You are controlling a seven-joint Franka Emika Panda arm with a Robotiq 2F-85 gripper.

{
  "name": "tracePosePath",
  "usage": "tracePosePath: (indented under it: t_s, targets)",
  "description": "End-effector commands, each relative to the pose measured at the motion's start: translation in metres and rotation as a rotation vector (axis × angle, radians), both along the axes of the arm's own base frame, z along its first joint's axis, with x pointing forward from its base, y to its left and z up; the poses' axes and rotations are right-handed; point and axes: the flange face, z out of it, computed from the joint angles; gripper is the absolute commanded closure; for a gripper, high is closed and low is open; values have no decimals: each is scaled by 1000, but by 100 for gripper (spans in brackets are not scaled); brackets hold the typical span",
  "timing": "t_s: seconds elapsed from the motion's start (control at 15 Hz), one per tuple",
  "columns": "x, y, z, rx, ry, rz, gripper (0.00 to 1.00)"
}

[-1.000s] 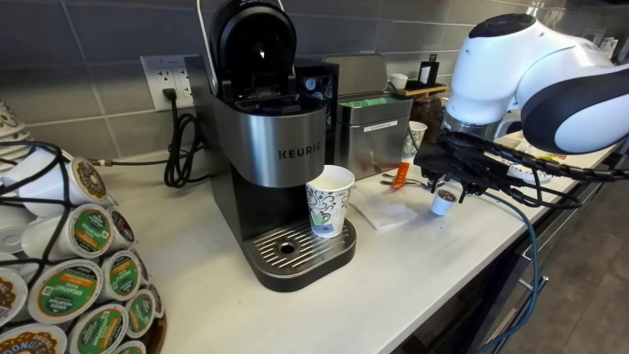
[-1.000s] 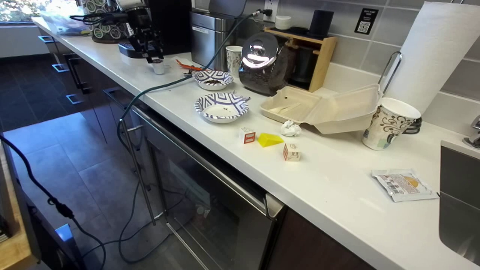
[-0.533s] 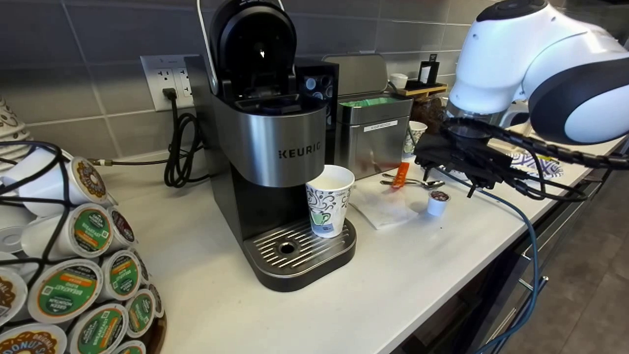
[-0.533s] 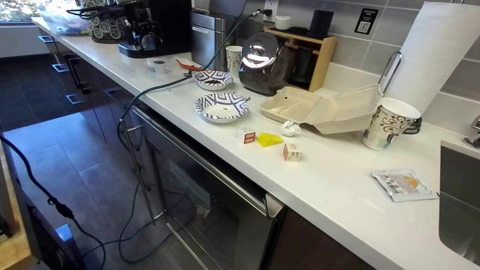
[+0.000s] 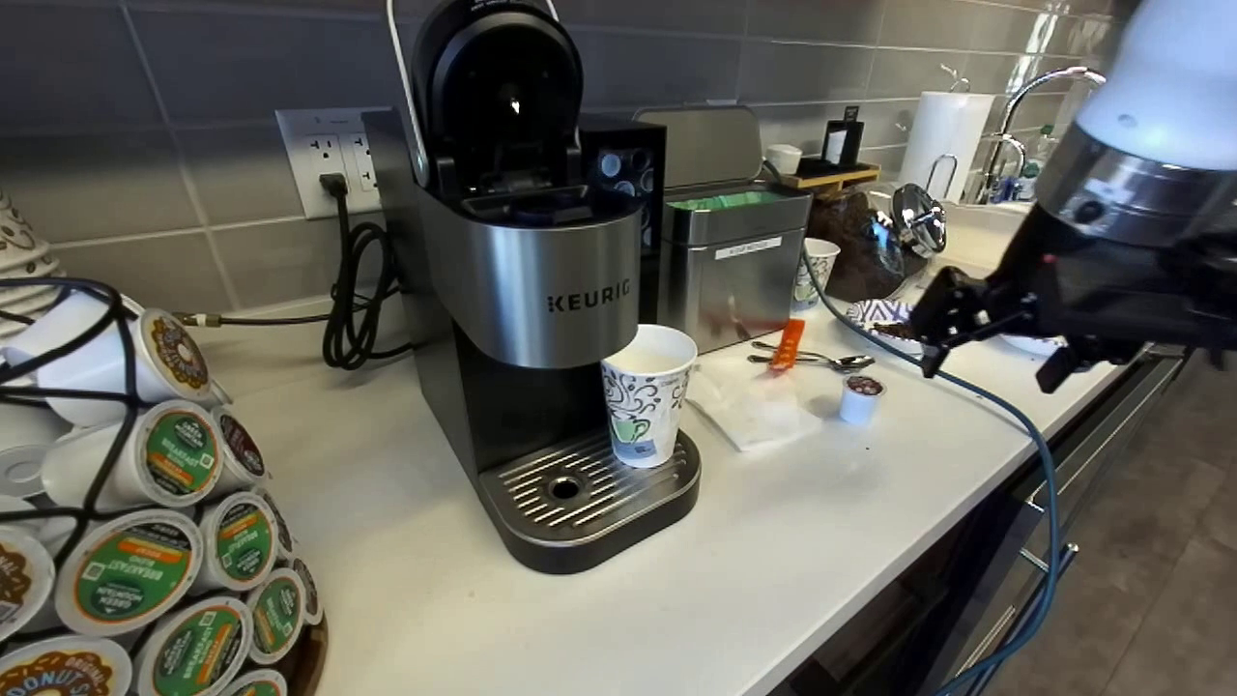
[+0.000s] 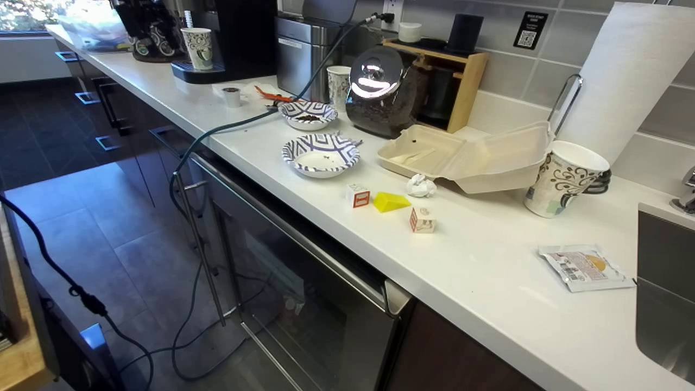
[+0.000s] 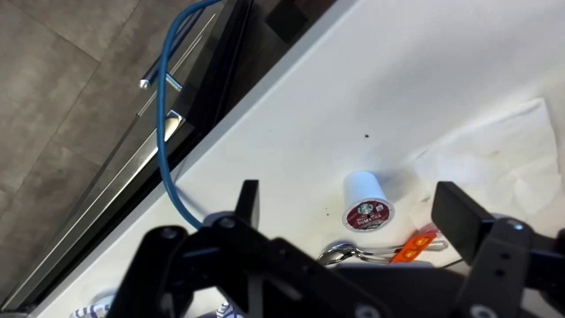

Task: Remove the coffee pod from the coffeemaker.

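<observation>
Upright on the surface [image 5: 628,619], label face up, long axis vertical, clear of the Keurig coffeemaker [image 5: 527,290] and just beside the paper napkin [image 5: 749,401]: Starbucks Sumatra coffee pod [image 7: 366,207]; below the released, unladen hand [image 5: 995,368], apart from it and, by judgement, toward the back edge; framed in wrist view between spread fingertips [image 7: 248,198]; likely past removal, wanting only retreat; for any regrasp, straight descent along that upright axis, sparing the spoons [image 5: 852,363] on the back-edge side.

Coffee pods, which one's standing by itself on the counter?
The Starbucks Sumatra pod, upright beside the white napkin; the other pods in sight are piled together.
</observation>
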Motion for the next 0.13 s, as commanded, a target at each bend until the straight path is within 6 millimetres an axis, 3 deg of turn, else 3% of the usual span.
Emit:
tracePosePath:
  t_s: [0.0,0.07]
  targets:
    - [-17,2,4,-14,-6,50,0]
    - [-32,2,8,-23,-20,86,0]
